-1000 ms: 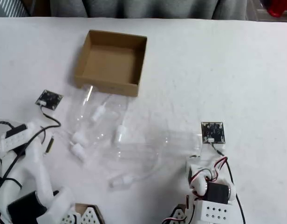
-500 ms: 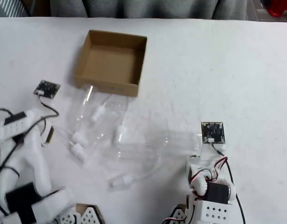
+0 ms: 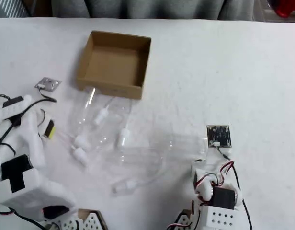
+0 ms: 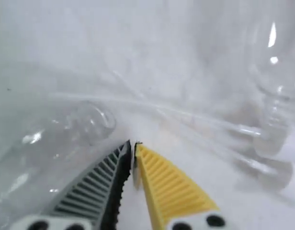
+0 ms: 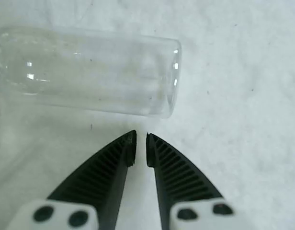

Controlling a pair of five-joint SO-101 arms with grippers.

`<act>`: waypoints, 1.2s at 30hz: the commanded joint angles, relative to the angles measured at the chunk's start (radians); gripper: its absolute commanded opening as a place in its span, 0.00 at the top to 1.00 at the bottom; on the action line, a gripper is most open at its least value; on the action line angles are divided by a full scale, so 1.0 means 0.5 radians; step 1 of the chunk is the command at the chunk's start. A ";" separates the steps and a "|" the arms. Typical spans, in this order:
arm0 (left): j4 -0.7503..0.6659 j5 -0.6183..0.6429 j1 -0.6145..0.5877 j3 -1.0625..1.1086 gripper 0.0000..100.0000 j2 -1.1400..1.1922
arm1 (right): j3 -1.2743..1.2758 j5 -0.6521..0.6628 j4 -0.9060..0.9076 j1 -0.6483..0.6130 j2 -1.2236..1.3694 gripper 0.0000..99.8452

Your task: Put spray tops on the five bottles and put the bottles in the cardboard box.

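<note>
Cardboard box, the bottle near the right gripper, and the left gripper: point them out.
Cardboard box (image 3: pixel 111 88): high view, front wall.
Clear bottle (image 5: pixel 90 72): right wrist view, mid-body.
Left gripper (image 4: pixel 133 145): left wrist view, midway between its fingertips.

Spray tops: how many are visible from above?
5 spray tops: two near the cardboard box, two toward the left arm, one nearest the arm bases. Others may be hidden.

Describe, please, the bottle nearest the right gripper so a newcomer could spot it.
From the cardboard box, come toward the right gripper. A clear bottle lies on its side just ahead of it, the cluster's outermost on that side.
</note>
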 commanded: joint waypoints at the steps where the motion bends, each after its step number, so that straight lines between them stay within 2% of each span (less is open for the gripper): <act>1: -0.034 -0.135 0.032 -0.135 0.98 -0.115 | 0.015 0.018 -0.017 0.017 -0.005 0.99; 5: -0.040 -0.313 0.020 -0.218 0.98 -0.121 | 0.015 0.018 -0.017 0.017 -0.005 0.99; 9: -0.028 -0.331 -0.014 -0.325 0.97 -0.121 | 0.015 0.018 -0.017 0.017 -0.005 0.99; 15: -0.025 -0.488 -0.060 -0.368 0.86 -0.140 | 0.015 0.018 -0.017 0.017 -0.005 0.99; 27: 0.037 -0.813 -0.293 -0.577 0.85 -0.143 | 0.015 0.018 -0.017 0.017 -0.005 0.99; 32: 0.190 -0.970 -0.336 -0.703 0.76 -0.143 | 0.015 0.018 -0.017 0.017 -0.005 0.99; 36: 0.190 -0.979 -0.336 -0.749 0.74 -0.130 | 0.015 0.018 -0.017 0.017 -0.005 0.99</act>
